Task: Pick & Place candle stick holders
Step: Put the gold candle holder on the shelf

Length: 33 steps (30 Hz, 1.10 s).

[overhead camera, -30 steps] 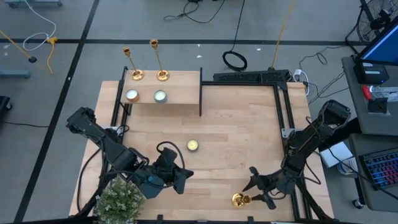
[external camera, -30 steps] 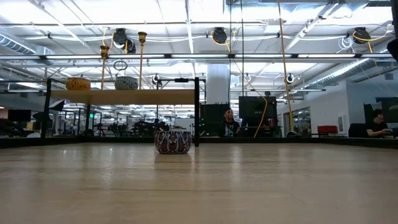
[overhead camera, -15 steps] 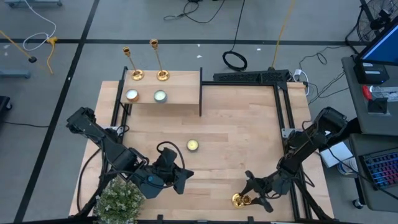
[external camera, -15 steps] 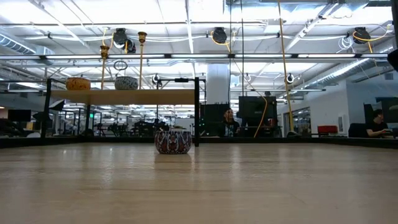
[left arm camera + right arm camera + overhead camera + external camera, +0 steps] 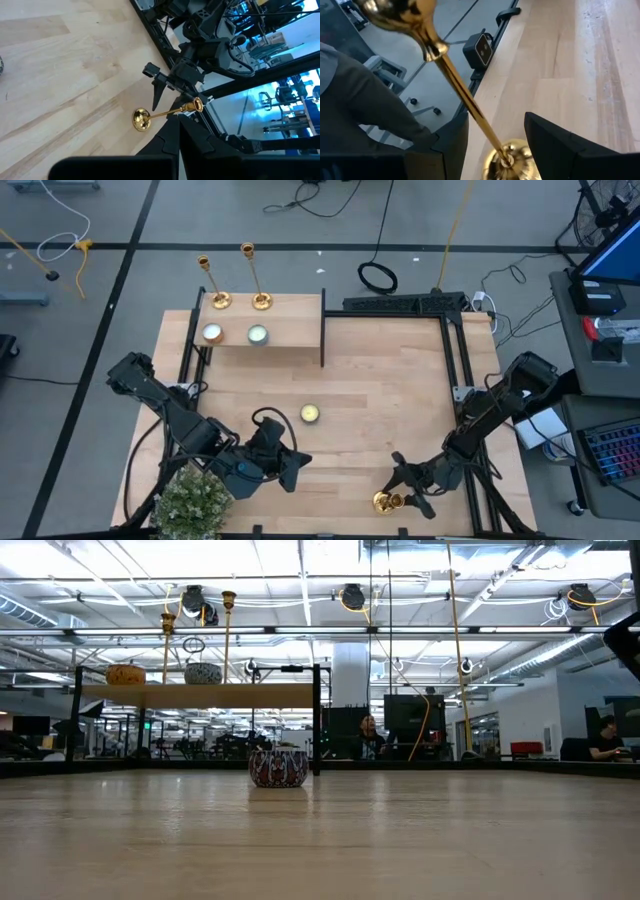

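Note:
Two gold candle stick holders (image 5: 211, 283) (image 5: 255, 278) stand on their bases on the raised wooden shelf (image 5: 290, 320) at the far left. They also show in the low view (image 5: 168, 640) (image 5: 228, 630). The third holder (image 5: 385, 502) stands on its round base near the table's near right corner. My right gripper (image 5: 403, 485) is open. Its fingers (image 5: 555, 145) stand on either side of the thin stem (image 5: 470, 107), low above the base (image 5: 512, 160), and touch nothing. My left gripper (image 5: 293, 470) is shut and empty at the near left.
A yellow tealight (image 5: 310, 414) lies mid-table. Two more tealights (image 5: 212, 333) (image 5: 257, 334) sit on the shelf. A bushy plant (image 5: 192, 502) stands at the near left corner. Black frame posts (image 5: 322, 330) edge the table. A grey-clad person (image 5: 365, 105) is beyond the near edge.
My right gripper has gone toward the table's near left, down to the third holder, and its open fingers now stand around the stem. The holder has not moved.

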Tool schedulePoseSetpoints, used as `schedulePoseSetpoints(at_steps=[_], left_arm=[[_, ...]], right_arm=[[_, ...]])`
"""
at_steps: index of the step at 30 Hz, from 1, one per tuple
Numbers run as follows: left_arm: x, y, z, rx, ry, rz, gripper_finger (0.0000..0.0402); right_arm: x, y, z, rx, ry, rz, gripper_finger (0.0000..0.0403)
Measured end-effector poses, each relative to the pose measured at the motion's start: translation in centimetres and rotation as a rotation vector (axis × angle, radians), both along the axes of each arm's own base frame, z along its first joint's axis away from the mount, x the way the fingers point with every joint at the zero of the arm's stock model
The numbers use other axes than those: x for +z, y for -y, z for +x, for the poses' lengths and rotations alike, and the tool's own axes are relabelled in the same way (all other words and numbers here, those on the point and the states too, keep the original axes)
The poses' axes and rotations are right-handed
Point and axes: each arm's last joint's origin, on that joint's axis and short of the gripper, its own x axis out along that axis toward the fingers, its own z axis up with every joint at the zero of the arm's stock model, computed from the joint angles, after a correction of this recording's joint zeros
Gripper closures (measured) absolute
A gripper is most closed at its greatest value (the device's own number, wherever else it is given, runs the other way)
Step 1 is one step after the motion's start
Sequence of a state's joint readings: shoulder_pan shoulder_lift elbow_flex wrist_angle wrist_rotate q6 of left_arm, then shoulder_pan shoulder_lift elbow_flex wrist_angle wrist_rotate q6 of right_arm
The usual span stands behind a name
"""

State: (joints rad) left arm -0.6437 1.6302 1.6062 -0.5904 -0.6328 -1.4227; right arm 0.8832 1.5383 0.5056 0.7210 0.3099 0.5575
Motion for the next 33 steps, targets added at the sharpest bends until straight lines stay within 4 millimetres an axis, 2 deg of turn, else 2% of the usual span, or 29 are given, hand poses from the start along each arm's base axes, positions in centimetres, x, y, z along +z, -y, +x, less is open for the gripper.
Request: schedulePoseSetpoints(at_steps=[4, 8, 27, 33], left_arm=[[0.03, 0.00, 0.02, 0.004, 0.005, 0.001, 0.0385], [0.02, 0.00, 0.03, 0.003, 0.004, 0.004, 0.0392], [0.02, 0.00, 0.03, 0.002, 0.004, 0.008, 0.0390], [0.01, 0.00, 0.03, 0.000, 0.004, 0.010, 0.0383]], right_arm=[[-0.01, 0.17, 0.21, 0.011, -0.007, 0.005, 0.0211], [-0.01, 0.14, 0.20, 0.025, -0.013, 0.012, 0.0223], [0.17, -0.01, 0.20, 0.064, -0.003, 0.023, 0.0391], [0.18, 0.19, 0.43, 0.049, -0.009, 0.034, 0.0383]])
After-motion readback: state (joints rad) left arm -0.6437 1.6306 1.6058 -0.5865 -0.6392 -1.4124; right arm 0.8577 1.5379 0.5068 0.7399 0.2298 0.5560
